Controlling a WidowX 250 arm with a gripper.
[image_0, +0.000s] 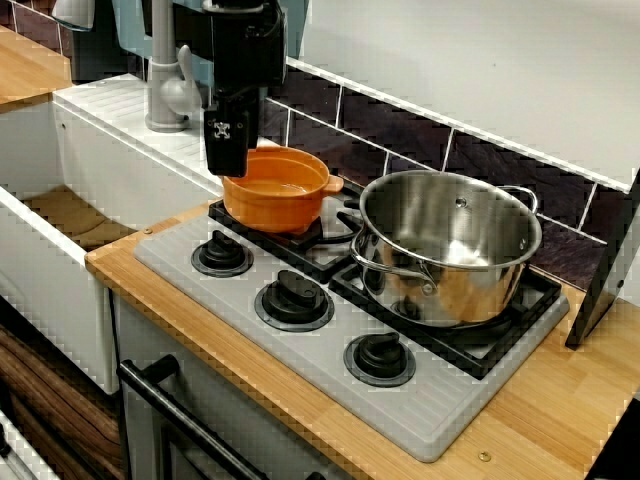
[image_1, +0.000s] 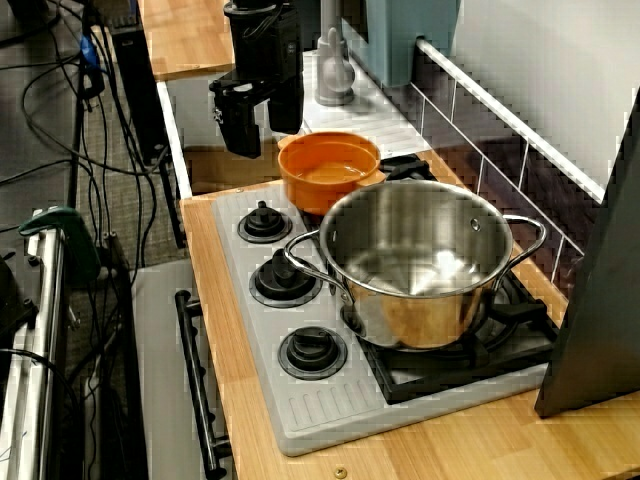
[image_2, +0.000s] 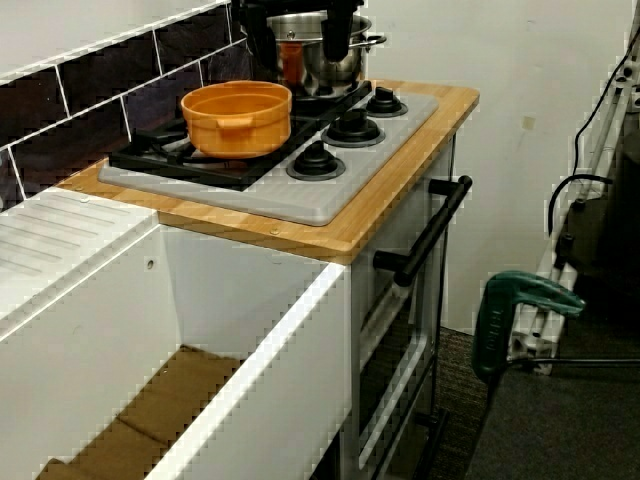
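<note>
- Wooden counter (image_0: 560, 410) carries a grey hob (image_0: 440, 415), with dark tiles (image_0: 400, 140) behind it.
- Seen along the counter, the fingers (image_1: 240, 125) stand well apart with a clear gap between them. Nothing is held.
- The gripper (image_1: 263, 120) points down in the upper left of that frame, and in the front view (image_0: 226, 150) it sits upper left as well.
- It hangs just beside the left rim of the orange pot (image_0: 275, 190), its tips near rim height. Whether it touches the rim cannot be told.
- The orange pot (image_1: 328, 170) stands upright and empty on the black grate (image_0: 330, 245), left of frame centre in the front view. In the view from the sink side it is upper left (image_2: 237, 118).
- A steel pot (image_0: 450, 245) stands just right of it on the same grate, taller and also empty.
- Three black knobs (image_0: 293, 297) run along the hob's near edge.
- A grey tap (image_0: 165, 90) rises behind the gripper, above a white sink (image_0: 60, 270) at the left edge.
</note>
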